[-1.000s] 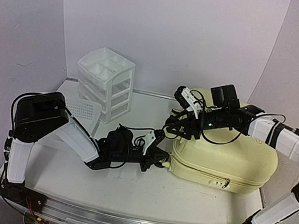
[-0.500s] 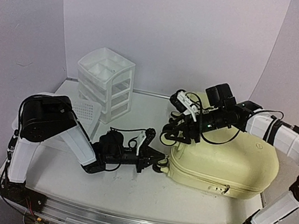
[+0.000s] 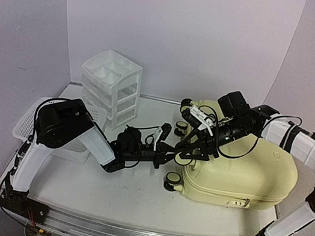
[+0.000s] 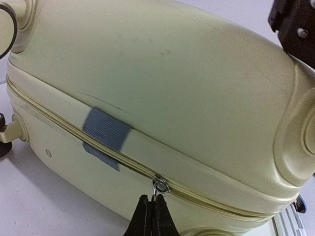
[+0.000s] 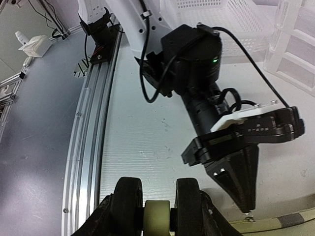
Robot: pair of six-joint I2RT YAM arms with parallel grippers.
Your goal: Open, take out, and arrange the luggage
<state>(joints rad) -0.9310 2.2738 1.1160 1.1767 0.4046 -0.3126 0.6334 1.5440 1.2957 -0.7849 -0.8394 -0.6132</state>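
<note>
Our left gripper (image 4: 151,219), fingers fully closed, is pinching the metal zipper pull (image 4: 158,186) of the large pale yellow hard-shell suitcase (image 4: 187,83) — arm lying low, mid-frame; our half-spread right gripper (image 5: 157,226) is clasping a black-and-cream wheel (image 5: 158,212).
</note>
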